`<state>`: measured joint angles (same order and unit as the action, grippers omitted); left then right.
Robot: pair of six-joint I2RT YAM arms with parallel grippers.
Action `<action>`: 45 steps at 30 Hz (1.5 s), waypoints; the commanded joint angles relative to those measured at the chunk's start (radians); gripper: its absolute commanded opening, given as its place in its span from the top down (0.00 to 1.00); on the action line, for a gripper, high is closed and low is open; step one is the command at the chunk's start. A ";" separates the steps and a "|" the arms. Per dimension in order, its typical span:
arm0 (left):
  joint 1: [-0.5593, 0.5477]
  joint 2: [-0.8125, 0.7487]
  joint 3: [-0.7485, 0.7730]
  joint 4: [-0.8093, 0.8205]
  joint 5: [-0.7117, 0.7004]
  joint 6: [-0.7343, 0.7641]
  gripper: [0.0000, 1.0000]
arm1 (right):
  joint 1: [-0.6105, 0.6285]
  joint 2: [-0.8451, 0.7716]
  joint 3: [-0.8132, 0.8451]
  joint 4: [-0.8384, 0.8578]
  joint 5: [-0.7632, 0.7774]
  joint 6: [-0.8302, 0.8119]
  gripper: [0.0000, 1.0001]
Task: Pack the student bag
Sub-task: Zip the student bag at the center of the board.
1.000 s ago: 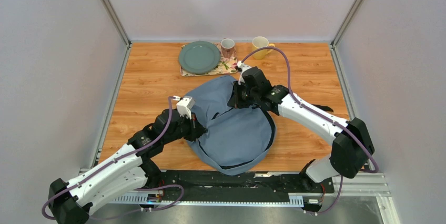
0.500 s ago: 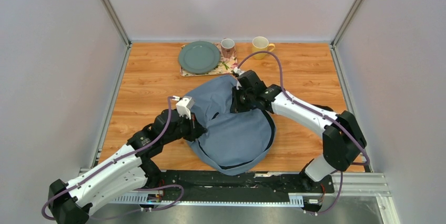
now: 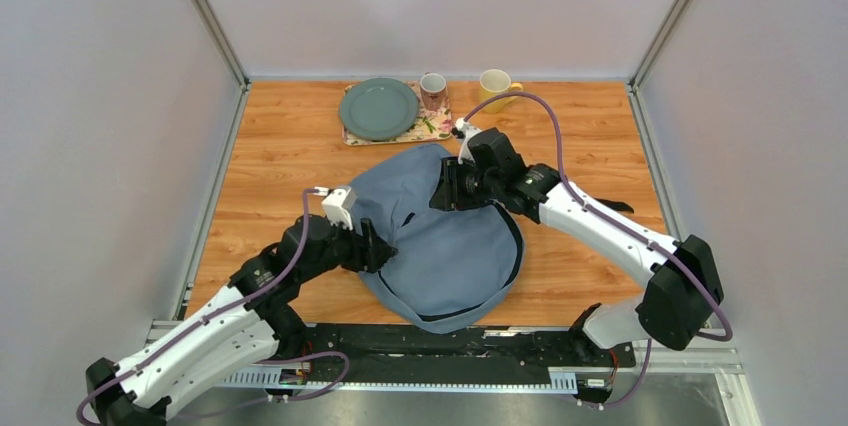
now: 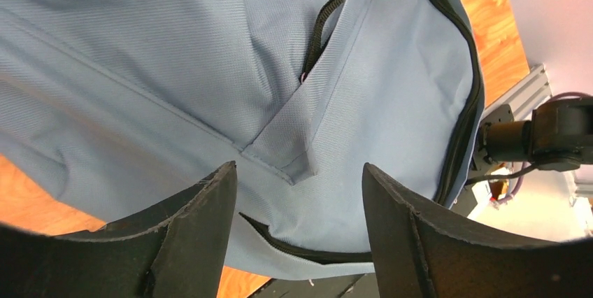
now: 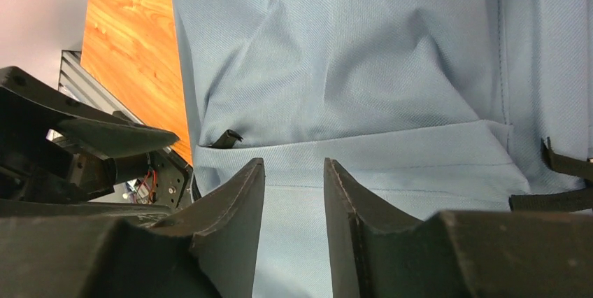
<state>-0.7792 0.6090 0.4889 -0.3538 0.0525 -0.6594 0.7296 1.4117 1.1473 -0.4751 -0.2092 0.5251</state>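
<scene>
The student bag (image 3: 450,251) lies flat on the wooden table (image 3: 280,156), at its middle and toward the near edge, between the two arms. Its black zipper trim (image 4: 470,95) runs along the curved edge.

Left gripper (image 3: 372,246): positioned at the bag's left edge. In the left wrist view the gripper (image 4: 299,172) has its jaws set wide apart. Grey-blue fabric (image 4: 210,67) and a seamed flap show in the gap, and nothing is clamped.

Right gripper (image 3: 445,191): positioned over the bag's far part. In the right wrist view the gripper (image 5: 294,165) has its jaws parted by a narrow gap above the fabric (image 5: 349,67), gripping nothing.

Beyond the bag, at the far edge, are a green plate (image 3: 378,108) on a floral tray (image 3: 425,129), a pink mug (image 3: 433,89) and a yellow mug (image 3: 494,86).
</scene>
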 commanded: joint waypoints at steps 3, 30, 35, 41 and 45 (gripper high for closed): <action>-0.003 -0.140 -0.003 -0.170 -0.213 -0.135 0.25 | -0.002 -0.063 -0.050 0.064 -0.041 0.050 0.52; -0.003 -0.028 -0.104 -0.051 -0.324 -0.296 0.21 | -0.001 -0.111 -0.087 0.112 -0.117 0.108 0.50; -0.002 -0.012 -0.138 0.022 -0.303 -0.302 0.36 | -0.001 -0.103 -0.098 0.157 -0.157 0.134 0.49; -0.002 -0.020 -0.176 0.064 -0.301 -0.318 0.41 | 0.042 -0.051 -0.095 0.168 -0.136 0.133 0.48; -0.002 -0.022 -0.179 0.065 -0.302 -0.315 0.41 | 0.070 -0.011 -0.081 0.187 -0.111 0.131 0.48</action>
<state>-0.7792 0.5922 0.3149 -0.3374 -0.2481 -0.9668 0.7734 1.3663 1.0477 -0.3462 -0.3382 0.6495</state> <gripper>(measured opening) 0.592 0.524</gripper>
